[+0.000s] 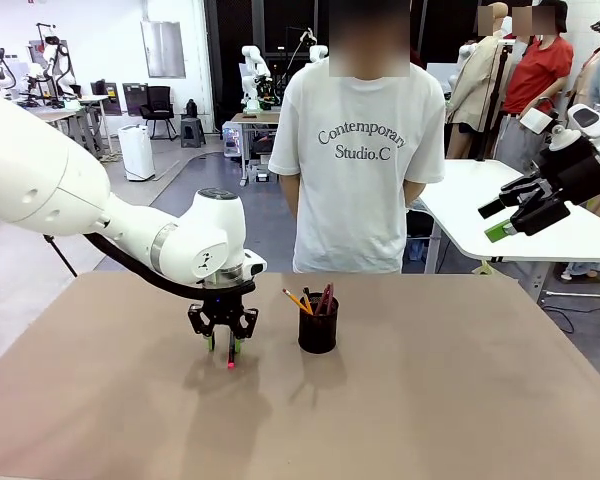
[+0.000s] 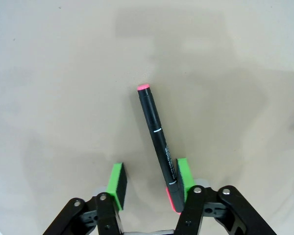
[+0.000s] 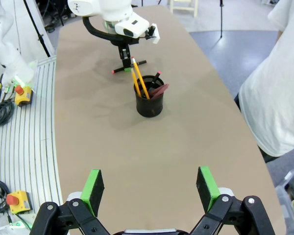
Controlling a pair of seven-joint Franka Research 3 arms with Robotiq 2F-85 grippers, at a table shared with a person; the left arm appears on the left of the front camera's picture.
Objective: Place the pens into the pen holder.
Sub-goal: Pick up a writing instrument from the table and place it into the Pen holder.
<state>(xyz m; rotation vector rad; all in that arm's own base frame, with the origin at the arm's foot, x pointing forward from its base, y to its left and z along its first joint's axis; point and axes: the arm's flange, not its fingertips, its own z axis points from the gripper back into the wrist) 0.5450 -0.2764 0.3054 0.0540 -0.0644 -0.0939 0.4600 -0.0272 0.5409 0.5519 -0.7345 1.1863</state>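
left wrist view gives you the black pen with a red tip, lying flat on the desk between the left gripper fingers, touching one green pad while the other stands clear, so the jaws are wide and not yet closed on it. the pen holder sits near the desk's middle toward the far edge, just beside that gripper, already holding the yellow-orange pencil and the dark-red pen. i'd judge one pen is left. the right gripper hangs spread and empty above the desk's right side.
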